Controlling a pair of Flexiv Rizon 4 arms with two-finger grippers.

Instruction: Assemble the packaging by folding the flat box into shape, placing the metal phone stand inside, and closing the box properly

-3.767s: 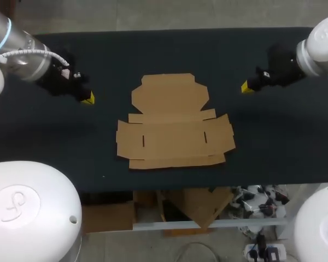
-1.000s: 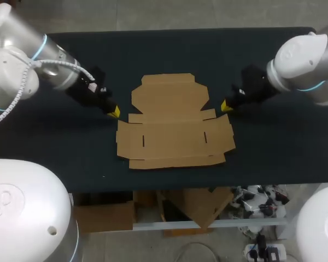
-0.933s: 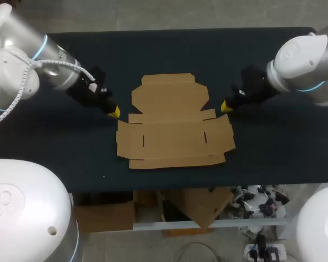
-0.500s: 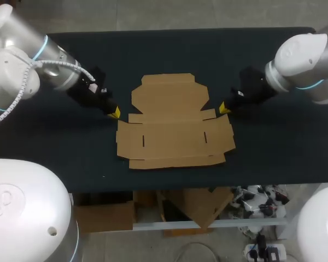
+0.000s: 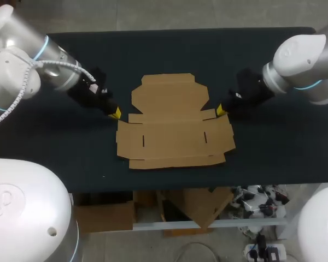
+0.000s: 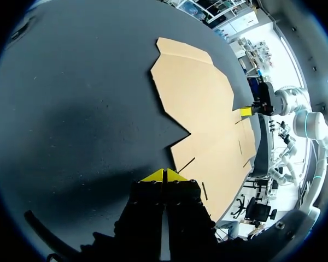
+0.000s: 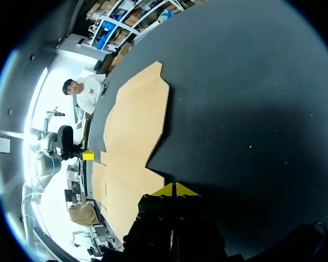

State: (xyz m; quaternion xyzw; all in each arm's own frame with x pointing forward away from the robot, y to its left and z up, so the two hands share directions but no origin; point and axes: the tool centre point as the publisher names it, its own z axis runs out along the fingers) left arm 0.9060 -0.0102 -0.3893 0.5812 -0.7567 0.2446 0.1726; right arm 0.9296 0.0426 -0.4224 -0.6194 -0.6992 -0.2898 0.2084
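A flat, unfolded brown cardboard box lies in the middle of the dark table. My left gripper is shut, its yellow tips low over the table just off the box's left side flap. In the left wrist view the left gripper points at the notch in the cardboard just ahead. My right gripper is shut too, its tips at the upper right flap's corner. In the right wrist view the right gripper sits right beside the cardboard edge. No metal phone stand is in view.
The dark table has bare cloth behind the box and at both sides. Its front edge runs close below the cardboard.
Over the last second my right gripper has crept left toward the box's right flap corner. The left gripper has barely moved. The box lies as before.
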